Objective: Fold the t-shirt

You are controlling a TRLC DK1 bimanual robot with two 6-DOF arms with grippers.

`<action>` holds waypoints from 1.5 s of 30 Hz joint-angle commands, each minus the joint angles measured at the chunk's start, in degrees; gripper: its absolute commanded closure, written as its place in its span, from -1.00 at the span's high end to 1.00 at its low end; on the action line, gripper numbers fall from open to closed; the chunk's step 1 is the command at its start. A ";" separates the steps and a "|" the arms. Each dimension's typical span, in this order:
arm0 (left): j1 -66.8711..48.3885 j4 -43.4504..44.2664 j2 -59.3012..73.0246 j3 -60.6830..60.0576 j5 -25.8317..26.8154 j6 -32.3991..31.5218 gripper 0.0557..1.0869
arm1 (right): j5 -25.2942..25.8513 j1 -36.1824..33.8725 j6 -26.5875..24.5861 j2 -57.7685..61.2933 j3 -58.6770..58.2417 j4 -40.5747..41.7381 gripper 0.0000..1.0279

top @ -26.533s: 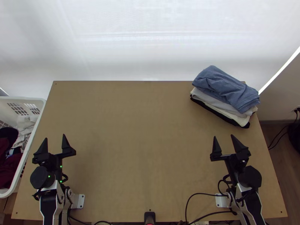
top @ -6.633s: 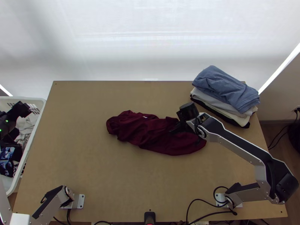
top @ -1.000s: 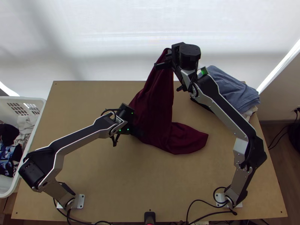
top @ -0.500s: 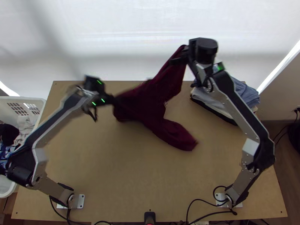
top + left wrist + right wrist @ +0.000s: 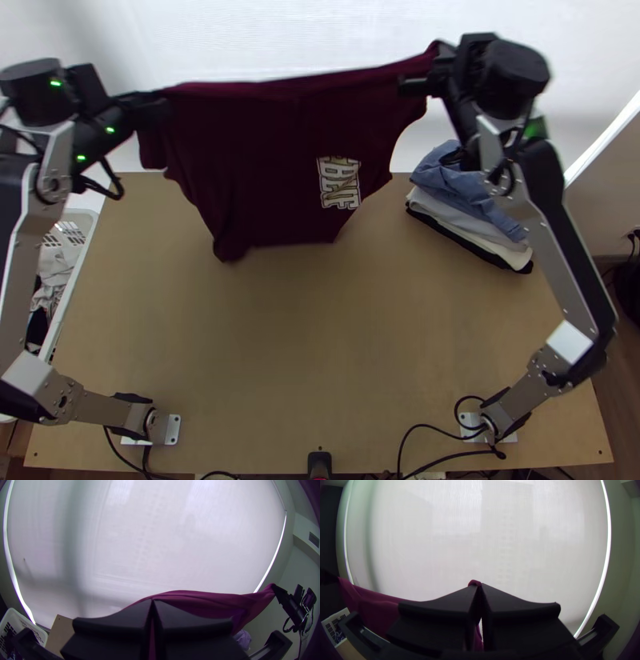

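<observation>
- Aloft, the maroon t-shirt [image 5: 264, 160] hangs spread at the worktop's [image 5: 320, 360] twelve o'clock side, pale print [image 5: 340, 182] towards its four o'clock.
- Left hand [image 5: 162, 106], at eleven o'clock, pinches its upper edge.
- Right hand [image 5: 434, 60], at one o'clock, pinches that edge too.
- Folded clothes [image 5: 472, 220] sit stacked at two o'clock.

The wooden worktop [image 5: 320, 360] bears a stack of folded clothes [image 5: 462, 194] at its far right corner, blue uppermost.
</observation>
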 commanded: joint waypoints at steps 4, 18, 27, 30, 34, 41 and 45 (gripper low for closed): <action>-0.93 -10.89 -4.44 -2.39 -0.70 1.92 -0.93 | 1.56 1.70 -0.57 -8.79 -2.00 -7.11 -0.94; -18.59 -2.19 -15.96 -50.11 -0.34 1.22 -0.93 | 1.56 -0.85 0.92 -22.23 -32.50 -6.32 -0.94; -25.45 9.76 -4.88 -50.11 -0.70 -2.30 -0.93 | 1.56 -4.02 1.19 -23.64 -42.17 0.18 -0.94; -25.36 13.80 0.57 -47.03 -0.78 -2.56 -0.93 | 1.56 -4.98 1.36 -24.25 -45.60 2.64 -0.94; -24.48 22.59 6.72 -44.75 -6.32 -2.73 -0.93 | 1.73 -5.16 1.71 -25.31 -49.02 5.10 -0.94; -20.97 25.76 11.73 -40.97 -11.24 -2.56 -0.28 | 2.08 -4.98 2.42 -26.36 -50.08 5.28 -0.94; -19.74 25.32 9.00 -41.41 -11.07 -2.73 0.77 | 2.08 -4.46 2.42 -27.07 -50.52 5.28 -0.94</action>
